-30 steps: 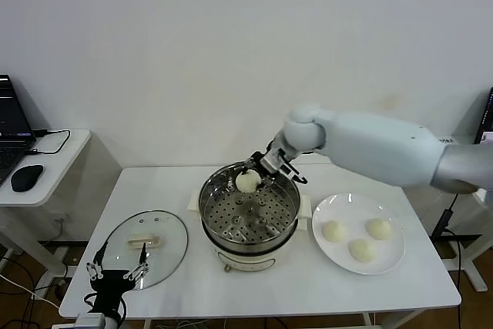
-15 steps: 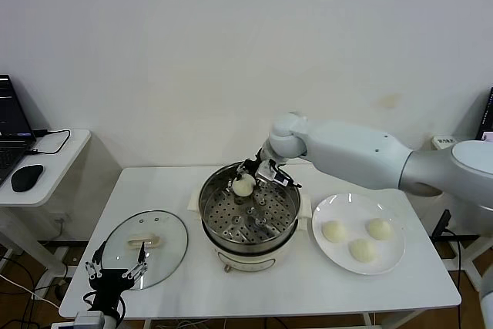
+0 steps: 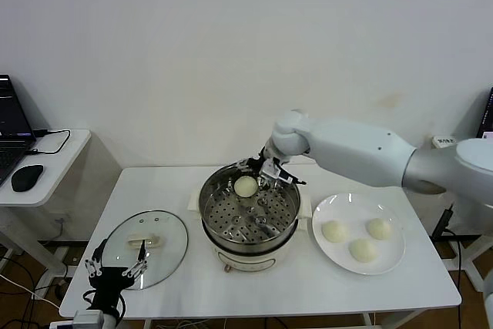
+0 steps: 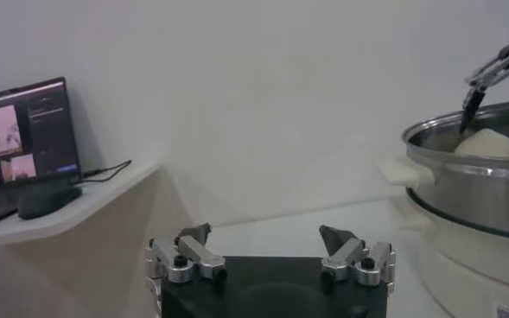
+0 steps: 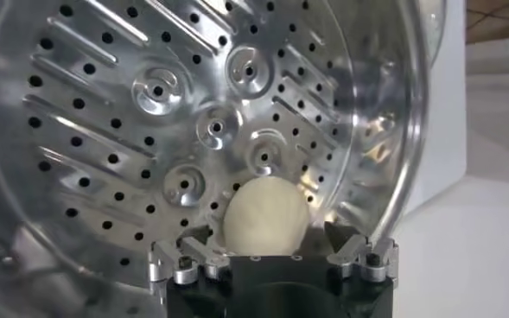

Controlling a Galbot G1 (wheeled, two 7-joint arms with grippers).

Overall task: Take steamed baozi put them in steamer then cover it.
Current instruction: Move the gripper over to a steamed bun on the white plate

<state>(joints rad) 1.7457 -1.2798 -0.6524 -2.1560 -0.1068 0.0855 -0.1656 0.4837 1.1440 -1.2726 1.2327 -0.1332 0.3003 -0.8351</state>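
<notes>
The right gripper (image 3: 262, 175), jaws spread, releases the first bun (image 3: 246, 186) at the steamer's (image 3: 223, 225) back; next, a bun from beside the steamer.

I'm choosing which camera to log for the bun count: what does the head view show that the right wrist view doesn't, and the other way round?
Only the head view shows the white plate with three baozi left on it, the glass cover lying on the table, and the open left gripper parked near the cover. Only the right wrist view shows, close up, the open right gripper with its fingers standing off the bun's sides. Both show one baozi on the perforated floor of the steamer.
</notes>
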